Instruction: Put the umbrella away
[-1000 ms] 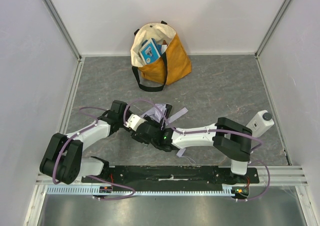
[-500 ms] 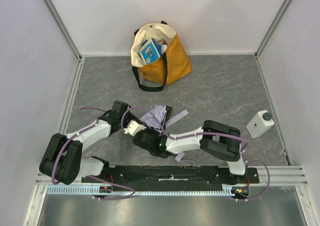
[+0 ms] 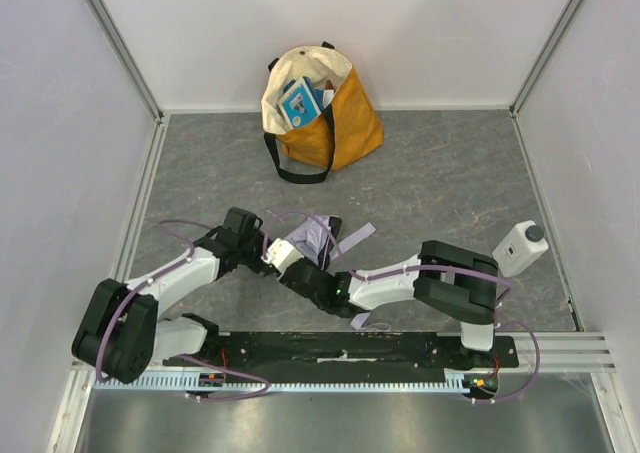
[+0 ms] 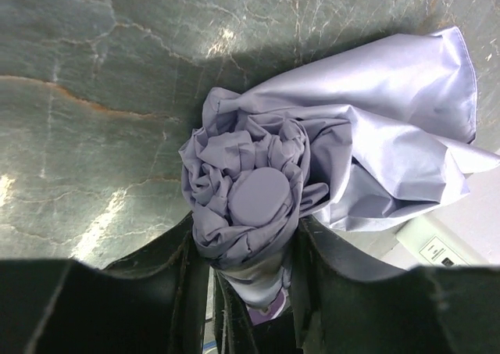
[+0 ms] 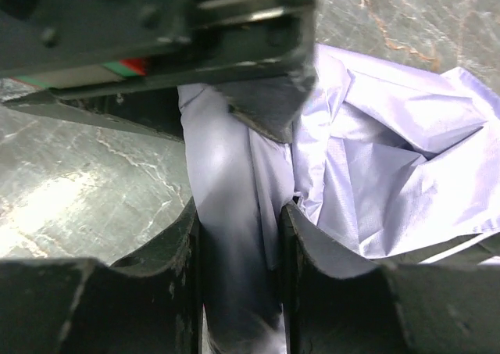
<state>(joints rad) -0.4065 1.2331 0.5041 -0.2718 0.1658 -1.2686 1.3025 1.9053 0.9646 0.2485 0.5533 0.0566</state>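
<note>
The mustard-and-cream tote bag [image 3: 340,123] is standing at the back of the grey table [image 3: 440,173]. Its mouth is gaping open, with blue and white packets [image 3: 300,98] showing inside. A white bottle [image 3: 520,248] is lying well off to the right of the bag, nearer the arms.

The umbrella [image 3: 312,237] is lying in front of the bag, well apart from it, down by the arms. It is a scrunched lavender bundle. Its long way is slanting from far-left to near-right, and a loose strap [image 3: 356,237] is sticking out on the right. Its round end cap [image 4: 258,198] is facing the left wrist camera (the cloth is hiding the shaft).

The left hand [image 3: 266,254] is squeezing that end, with fingers [image 4: 160,272] pressing on both sides. The right hand [image 3: 298,271] is sitting just beside it, clamping tight on the rolled cloth.
</note>
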